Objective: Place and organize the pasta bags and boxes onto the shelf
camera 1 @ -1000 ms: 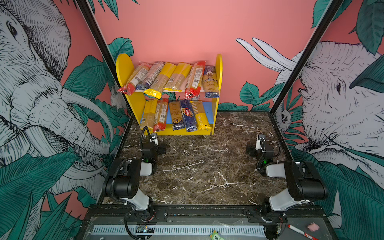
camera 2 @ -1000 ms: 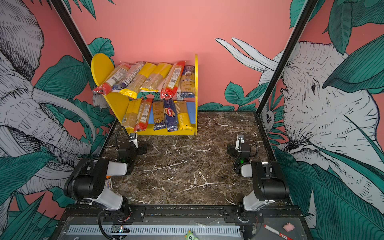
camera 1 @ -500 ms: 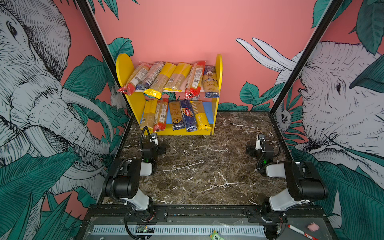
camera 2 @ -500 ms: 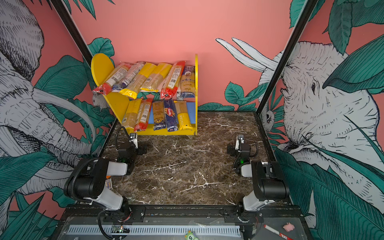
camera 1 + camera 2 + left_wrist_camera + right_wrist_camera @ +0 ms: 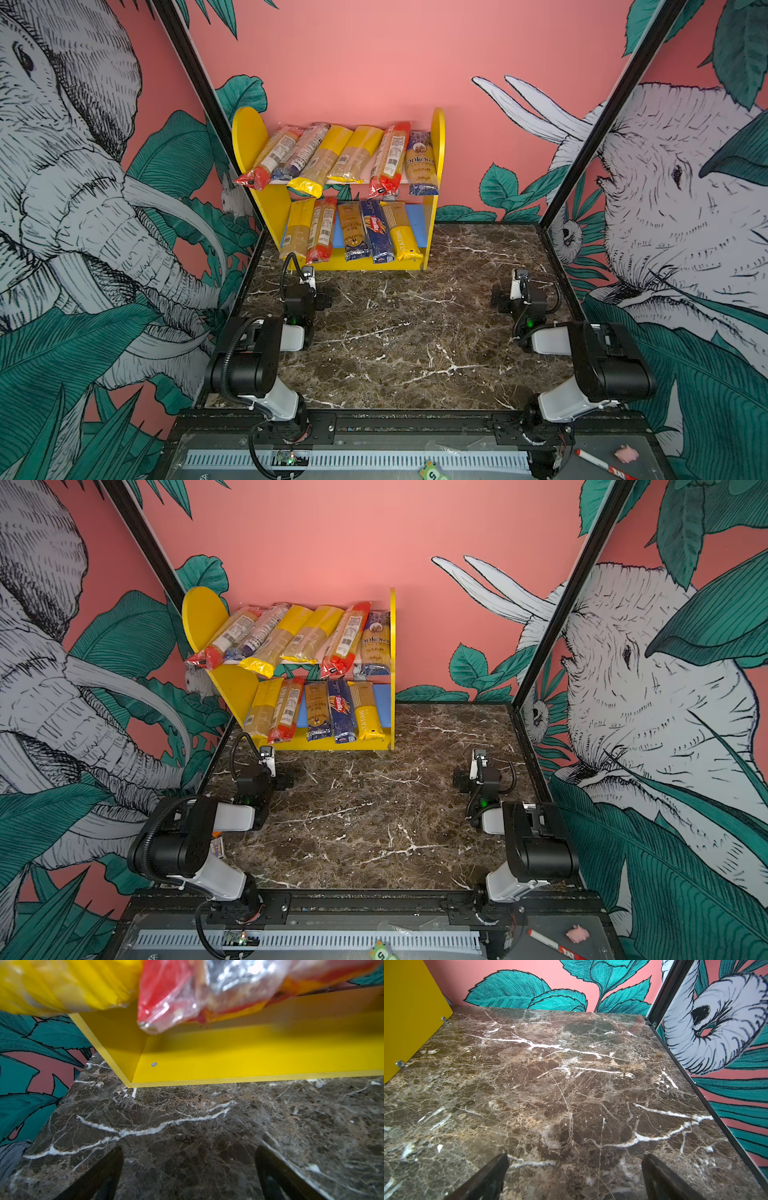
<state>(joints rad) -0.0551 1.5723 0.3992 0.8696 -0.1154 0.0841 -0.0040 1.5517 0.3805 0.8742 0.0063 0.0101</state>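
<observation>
This is a robot test booth dressed up as a tiny shop rather than a real store. Printed wall panels [image 5: 75, 216] of elephants and green leaves on pink stand in black frame posts [image 5: 594, 137] on the left, right and far sides of a brown marble-look tabletop [image 5: 407, 340]. A left arm [image 5: 245, 370] and a right arm [image 5: 606, 370] are mounted on a black rail [image 5: 415, 422] at the near edge, and a small yellow shelf [image 5: 249, 137] of pasta packs [image 5: 357, 153] stands far left against the back wall.

I count eleven pasta packs [image 5: 357, 153] on the one shelf [image 5: 249, 133] from here: all bags [image 5: 301, 226], a single Barilla one among them, six up top, five below, plus one marker [image 5: 598, 463] out front
</observation>
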